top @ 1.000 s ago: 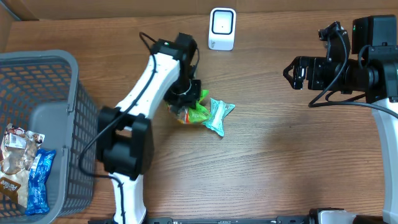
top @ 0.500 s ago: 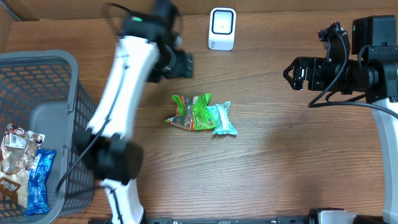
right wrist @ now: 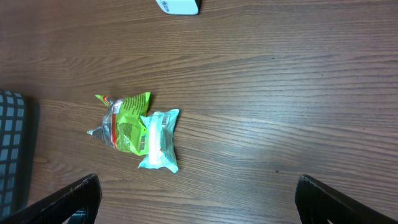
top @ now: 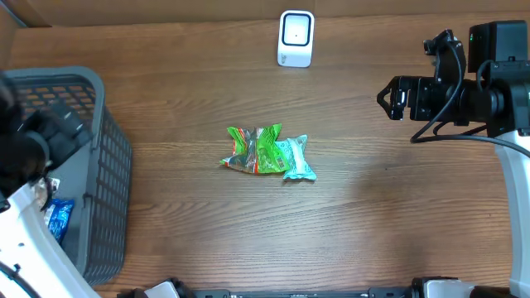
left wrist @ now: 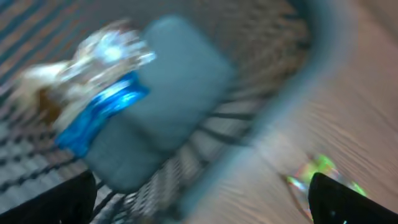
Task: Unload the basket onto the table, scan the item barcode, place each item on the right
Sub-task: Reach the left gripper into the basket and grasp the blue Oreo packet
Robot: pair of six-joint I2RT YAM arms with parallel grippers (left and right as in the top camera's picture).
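Observation:
A green snack packet (top: 255,149) and a teal packet (top: 295,159) lie touching each other mid-table, held by nothing. The right wrist view shows them as the green packet (right wrist: 124,118) and the teal packet (right wrist: 160,140). The white barcode scanner (top: 296,38) stands at the table's far edge, well apart from them. My left gripper (top: 50,132) is a blur over the grey basket (top: 99,99) at the far left, jaws open and empty (left wrist: 202,202). My right gripper (top: 393,98) hangs open and empty at the right, far from the packets (right wrist: 199,202).
The basket holds a blue packet (left wrist: 102,109) and other wrapped snacks, blurred in the left wrist view. Its rim (left wrist: 292,93) crosses that view. The scanner's edge (right wrist: 178,6) shows at the top of the right wrist view.
My left gripper opened, let go of the packets and swung from the table's middle to the basket at the far left. The packets now lie free. The right arm has not moved.

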